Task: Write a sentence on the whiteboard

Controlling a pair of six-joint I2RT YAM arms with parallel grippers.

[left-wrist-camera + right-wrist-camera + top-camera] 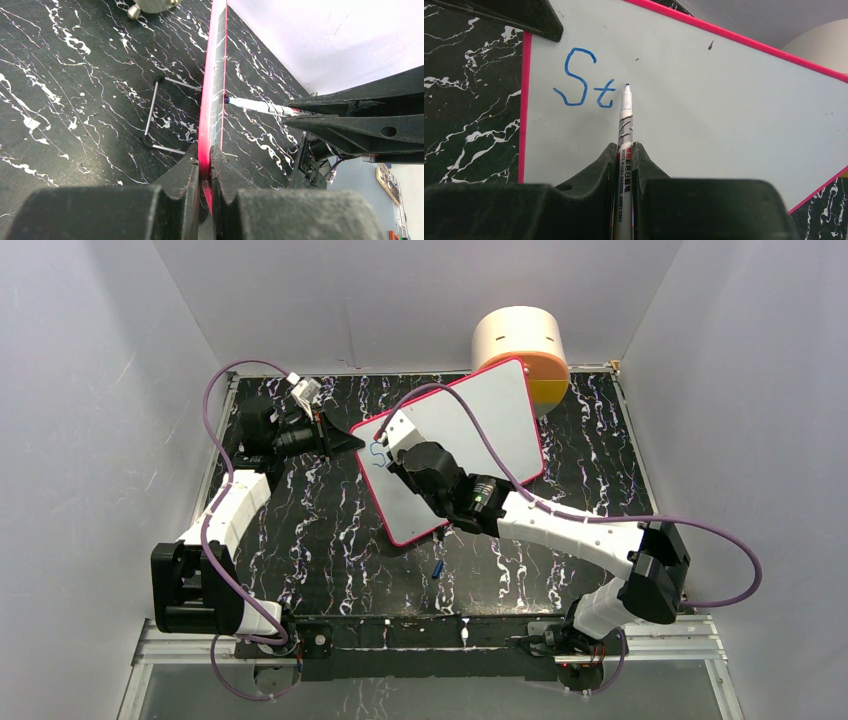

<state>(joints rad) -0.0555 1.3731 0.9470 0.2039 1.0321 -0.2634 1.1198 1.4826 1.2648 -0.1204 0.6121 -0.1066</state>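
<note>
The whiteboard [495, 415] stands tilted at the centre of the top view, on the worktop [320, 530]. The left jaws pinch its pink frame. The right jaws clamp a marker [625, 130], its tip just right of the sentence [574, 79], which reads "St".

Blue lettering [584, 82] at the whiteboard's [704, 100] ten o'clock corner reads "St". The marker [625, 125] I hold carries "WHITE BOARD MARKER" along its barrel. I cannot read the red characters above it.
</note>
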